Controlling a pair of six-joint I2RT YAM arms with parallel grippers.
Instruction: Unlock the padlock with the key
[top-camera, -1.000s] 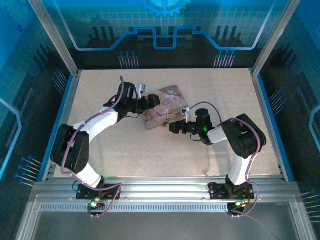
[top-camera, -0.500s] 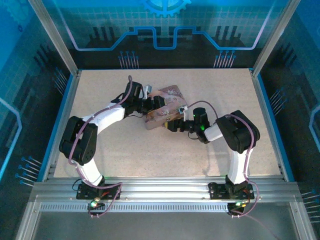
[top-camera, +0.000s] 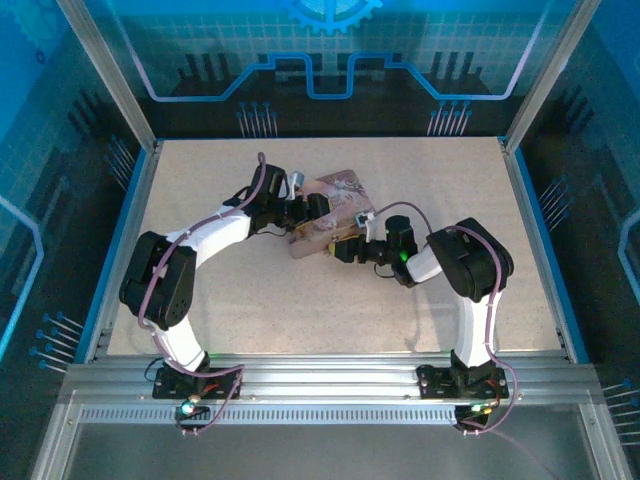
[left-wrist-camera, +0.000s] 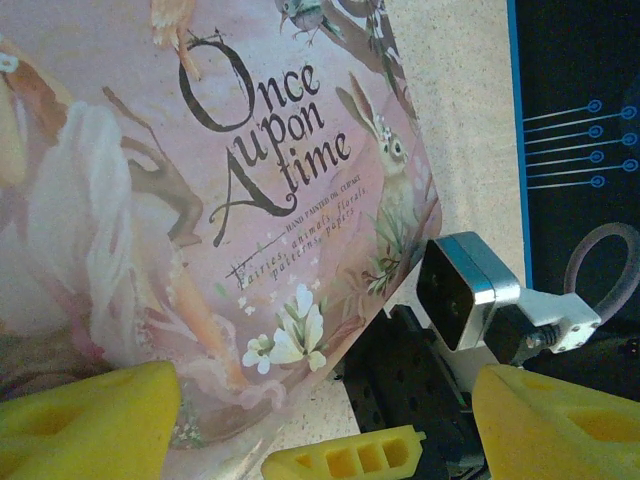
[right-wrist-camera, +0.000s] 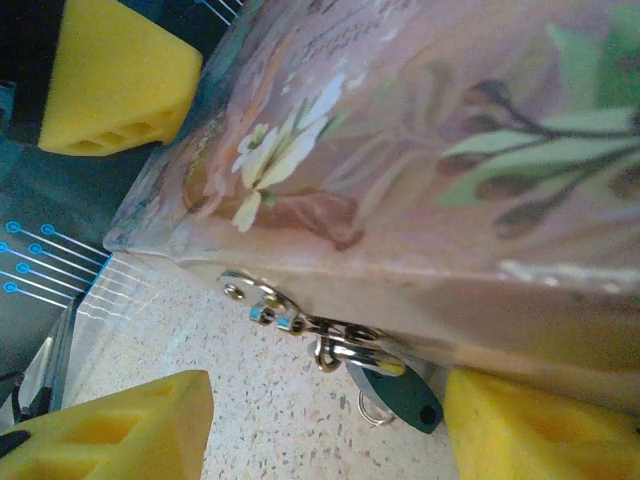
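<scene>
Padlock (right-wrist-camera: 368, 368) hangs off the tin (right-wrist-camera: 450, 150), just ahead between the open right end effector's (right-wrist-camera: 328, 410) fingers; left end effector (left-wrist-camera: 325, 400) likewise open

Identify the left arm (top-camera: 195, 250) and the right arm (top-camera: 468, 275) by their white link shells between black joint housings, with a mauve cable (top-camera: 150, 285) routed along each and a small green indicator light (top-camera: 405, 257) on the right one. The fingers (left-wrist-camera: 90, 420) of the left gripper (left-wrist-camera: 320, 425) and the right gripper (right-wrist-camera: 325, 430) are bright yellow wedge-shaped blocks with moulded rectangular recesses. Note the wrist camera (left-wrist-camera: 455, 290): a black-faced, silver-edged box on a white bracket, beside a pale pink cable loop (left-wrist-camera: 608, 234).
</scene>
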